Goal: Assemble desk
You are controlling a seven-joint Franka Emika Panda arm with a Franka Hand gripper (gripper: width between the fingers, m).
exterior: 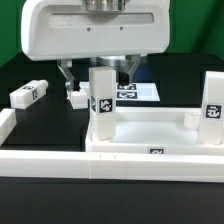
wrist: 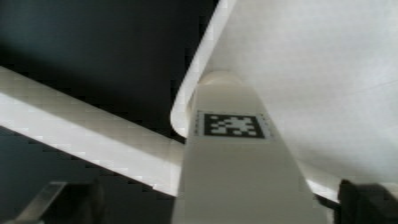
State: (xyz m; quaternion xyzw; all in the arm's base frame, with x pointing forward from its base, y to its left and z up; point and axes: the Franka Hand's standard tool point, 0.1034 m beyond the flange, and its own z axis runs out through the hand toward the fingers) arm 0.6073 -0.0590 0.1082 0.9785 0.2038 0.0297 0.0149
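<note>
Desk top (exterior: 150, 135): white tray, flat on the table, beside the border rail (exterior: 50, 165). Tagged leg (exterior: 101, 100) stands upright at its corner on the exterior view's left; second leg (exterior: 213, 105) stands at the right. Gripper (exterior: 97, 74) hangs over the tagged leg, fingers (wrist: 365, 195) spread wide either side, apparently not touching it. Marker board (exterior: 138, 92) lies behind.

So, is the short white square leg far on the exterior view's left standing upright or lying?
Lying: the short white square leg rests lengthwise on the black table.
</note>
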